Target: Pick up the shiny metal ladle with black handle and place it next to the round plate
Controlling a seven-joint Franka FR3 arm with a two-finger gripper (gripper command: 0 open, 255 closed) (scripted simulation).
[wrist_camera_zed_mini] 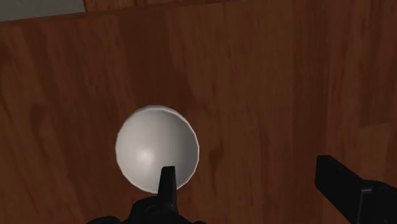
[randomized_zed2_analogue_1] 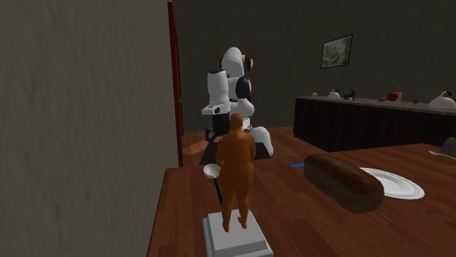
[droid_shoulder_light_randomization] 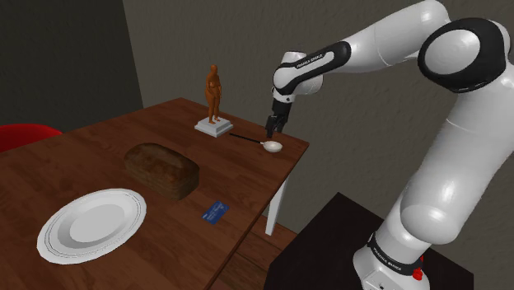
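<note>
The ladle lies on the wooden table (droid_shoulder_light_randomization: 99, 165) near its corner by the arm. Its pale round bowl (droid_shoulder_light_randomization: 271, 147) points toward the table edge, and its thin black handle (droid_shoulder_light_randomization: 245, 138) runs toward a figurine's base. My gripper (droid_shoulder_light_randomization: 273, 126) hangs just above the bowl, open and holding nothing. In the wrist view the bowl (wrist_camera_zed_mini: 156, 147) sits under one fingertip (wrist_camera_zed_mini: 167, 183), while the other finger (wrist_camera_zed_mini: 347, 191) stands well apart over bare wood. The round white plate (droid_shoulder_light_randomization: 91, 222) lies far off at the shoulder view's lower left. In the second exterior view the ladle bowl (randomized_zed2_analogue_1: 213, 171) shows beside the figurine.
A brown figurine (droid_shoulder_light_randomization: 215, 95) on a pale base stands just beyond the ladle handle. A dark bread loaf (droid_shoulder_light_randomization: 162, 169) lies between ladle and plate, and a small blue card (droid_shoulder_light_randomization: 216, 212) lies near the table's front edge. A red chair (droid_shoulder_light_randomization: 25, 136) is at far left.
</note>
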